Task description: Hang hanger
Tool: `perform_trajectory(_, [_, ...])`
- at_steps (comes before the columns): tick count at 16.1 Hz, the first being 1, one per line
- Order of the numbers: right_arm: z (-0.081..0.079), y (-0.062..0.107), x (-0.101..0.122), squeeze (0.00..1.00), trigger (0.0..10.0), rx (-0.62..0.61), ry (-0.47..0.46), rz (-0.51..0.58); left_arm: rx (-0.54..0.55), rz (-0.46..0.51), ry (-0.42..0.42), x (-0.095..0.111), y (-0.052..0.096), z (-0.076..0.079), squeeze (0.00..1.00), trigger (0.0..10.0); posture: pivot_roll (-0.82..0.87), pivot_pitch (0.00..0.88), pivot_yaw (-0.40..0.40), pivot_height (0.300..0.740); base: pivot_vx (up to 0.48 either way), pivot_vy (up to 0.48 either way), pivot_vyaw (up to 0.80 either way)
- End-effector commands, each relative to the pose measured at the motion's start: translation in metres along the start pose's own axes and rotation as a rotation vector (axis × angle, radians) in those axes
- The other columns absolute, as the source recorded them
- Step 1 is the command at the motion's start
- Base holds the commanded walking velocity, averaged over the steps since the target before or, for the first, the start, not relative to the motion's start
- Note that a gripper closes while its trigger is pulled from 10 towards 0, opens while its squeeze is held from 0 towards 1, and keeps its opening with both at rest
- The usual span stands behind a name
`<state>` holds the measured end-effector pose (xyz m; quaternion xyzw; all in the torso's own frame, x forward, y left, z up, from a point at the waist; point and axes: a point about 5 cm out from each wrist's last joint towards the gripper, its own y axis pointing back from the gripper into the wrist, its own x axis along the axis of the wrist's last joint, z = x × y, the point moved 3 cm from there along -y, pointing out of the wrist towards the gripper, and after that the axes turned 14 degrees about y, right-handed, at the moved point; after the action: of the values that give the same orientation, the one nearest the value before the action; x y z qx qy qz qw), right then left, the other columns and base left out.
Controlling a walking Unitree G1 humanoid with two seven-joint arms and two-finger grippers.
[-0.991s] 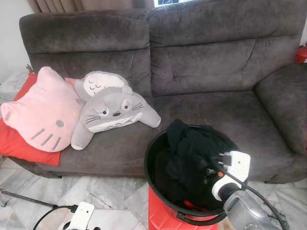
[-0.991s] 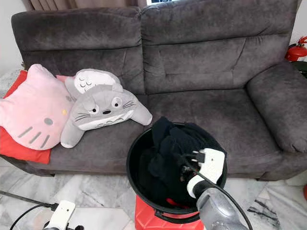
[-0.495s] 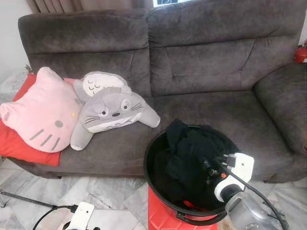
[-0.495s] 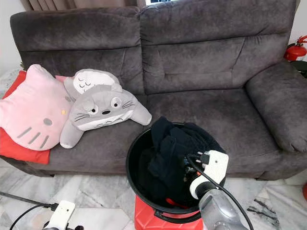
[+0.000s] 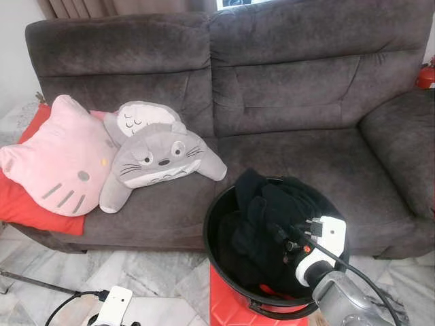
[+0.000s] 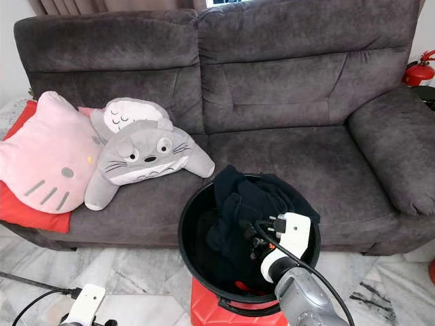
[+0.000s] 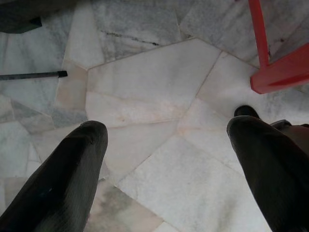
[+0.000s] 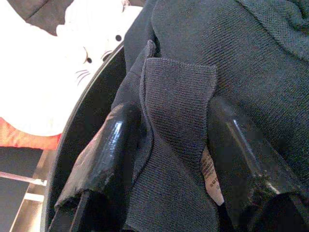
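Dark knit garment (image 8: 183, 111) heaped in a round black bucket (image 5: 216, 252) on a red stand in front of the sofa, spilling up over the far rim. No hanger can be made out among the folds, so its direction or long axis can't be told. Right gripper (image 8: 176, 145) is down in the bucket, its two black fingers (image 8: 108, 150) closed on a raised fold of the ribbed knit, fabric pinched between them. A small white care tag (image 8: 211, 174) sits by one finger; print too small to read. From the head views the right gripper (image 6: 255, 241) is mostly buried in cloth, with the white wrist housing and black cable above it. Bucket stands on a red stand (image 6: 204, 305), cut off by the frame bottom.

Left gripper (image 7: 169, 159) hangs low over marble floor (image 7: 154, 87), fingers spread wide, nothing between them. A red frame corner (image 7: 270, 72) and a thin dark rod (image 7: 29, 75) lie on the floor near it; a dark shape beside one finger is probably the robot's foot, hard to say.

Behind the bucket: dark grey sofa (image 5: 285, 88), with a grey Totoro plush (image 5: 156, 159), pink cat-face cushion (image 5: 58, 159) and red cushion (image 5: 20, 204) under it on the left seat. No legible writing anywhere.
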<state>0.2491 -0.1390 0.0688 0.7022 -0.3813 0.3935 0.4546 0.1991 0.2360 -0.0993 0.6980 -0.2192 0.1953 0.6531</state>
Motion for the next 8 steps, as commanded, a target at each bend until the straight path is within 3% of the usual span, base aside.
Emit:
perform_trajectory(1, [-0.0032,-0.0016,-0.0008,0.0,10.0,0.018,-0.003,-0.005,0.017,-0.008,-0.014,-0.0017,0.0011,-0.0059,0.0,10.0,-0.16,0.0,0.119,0.74,0.0,0.0,0.0])
perform_trajectory(8, [-0.0073,-0.0012,-0.0025,0.0,10.0,0.077,0.021,-0.008,0.014,0.009,-0.017,0.0047,0.0003,-0.006,0.0,10.0,-0.16,0.0,0.119,0.74,0.0,0.0,0.0])
